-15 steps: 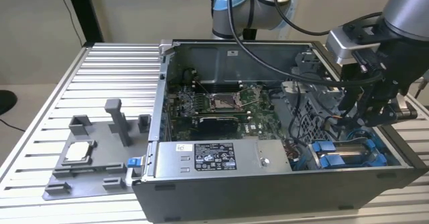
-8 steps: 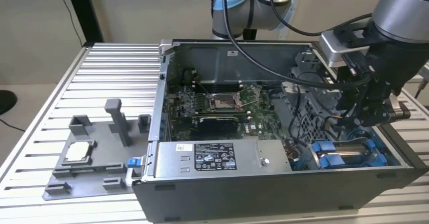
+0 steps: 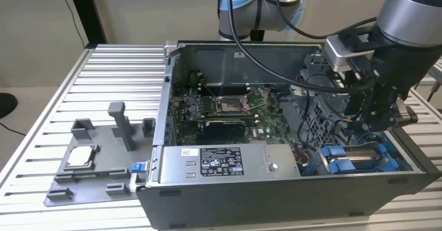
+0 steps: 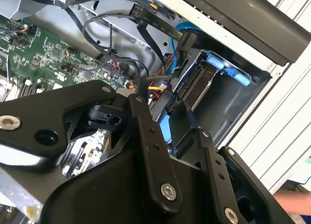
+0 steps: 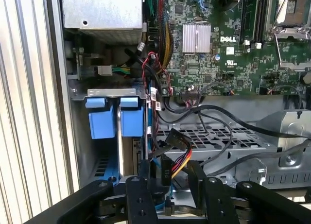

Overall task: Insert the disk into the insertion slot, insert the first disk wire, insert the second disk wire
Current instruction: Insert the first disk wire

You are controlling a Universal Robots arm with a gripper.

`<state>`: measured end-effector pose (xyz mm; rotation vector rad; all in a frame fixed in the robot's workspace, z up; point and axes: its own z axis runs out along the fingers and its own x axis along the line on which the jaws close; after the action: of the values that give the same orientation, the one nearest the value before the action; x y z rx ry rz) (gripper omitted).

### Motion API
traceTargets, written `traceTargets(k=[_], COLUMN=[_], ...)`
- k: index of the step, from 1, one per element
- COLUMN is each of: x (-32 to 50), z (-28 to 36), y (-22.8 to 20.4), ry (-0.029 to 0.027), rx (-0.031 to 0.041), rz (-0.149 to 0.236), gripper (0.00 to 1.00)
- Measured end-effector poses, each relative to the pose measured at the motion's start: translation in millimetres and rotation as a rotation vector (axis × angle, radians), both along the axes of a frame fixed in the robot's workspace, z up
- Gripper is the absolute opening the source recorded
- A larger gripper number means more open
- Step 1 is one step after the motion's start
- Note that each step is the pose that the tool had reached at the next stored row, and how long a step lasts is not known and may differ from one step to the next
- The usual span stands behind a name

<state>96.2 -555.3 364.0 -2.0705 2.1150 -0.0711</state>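
black end effector (image 3: 373, 125) | pointing down (inside case (image 3: 276, 202)) | over disk (image 3: 355, 156)

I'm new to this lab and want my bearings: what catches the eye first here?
The open grey computer case on the slatted table, its green motherboard bared, dominates the exterior view. At that view's right the robot arm reaches down into the case, its gripper low over the bright blue disk carrier inside.
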Motion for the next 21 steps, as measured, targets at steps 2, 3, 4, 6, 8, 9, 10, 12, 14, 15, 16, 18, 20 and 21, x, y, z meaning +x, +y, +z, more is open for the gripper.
traceTargets(k=[2, 3, 4, 6, 8, 9, 10, 12, 14, 15, 16, 18, 20, 21], x=[0.0, 0.0, 0.0, 0.0, 0.0, 0.0, 0.0, 0.0, 0.0, 0.0, 0.0, 0.0, 0.0, 0.0], z=[-0.9, -1.1, -1.1, -1.1, -1.2, -1.1, -1.2, -1.1, -1.1, -1.2, -1.2, -1.1, -1.2, -1.1], y=[0.3, 0.4, 0.4, 0.4, 0.4, 0.4, 0.4, 0.4, 0.4, 0.4, 0.4, 0.4, 0.4, 0.4], ry=[-0.0017, -0.0025, -0.0026, -0.0027, -0.0027, -0.0027, -0.0027, -0.0027, -0.0027, -0.0027, -0.0027, -0.0027, -0.0027, -0.0027], rx=[-0.0005, -0.0007, -0.0009, -0.0009, -0.0008, -0.0008, -0.0008, -0.0009, -0.0009, -0.0009, -0.0009, -0.001, -0.0009, -0.001], rz=[0.0, 0.0, 0.0, 0.0, 0.0, 0.0, 0.0, 0.0, 0.0, 0.0, 0.0, 0.0, 0.0, 0.0], gripper=[1.0, 1.0, 1.0, 1.0, 0.0, 0.0, 0.0, 0.0, 0.0, 0.0, 0.0, 0.0, 0.0, 0.0])
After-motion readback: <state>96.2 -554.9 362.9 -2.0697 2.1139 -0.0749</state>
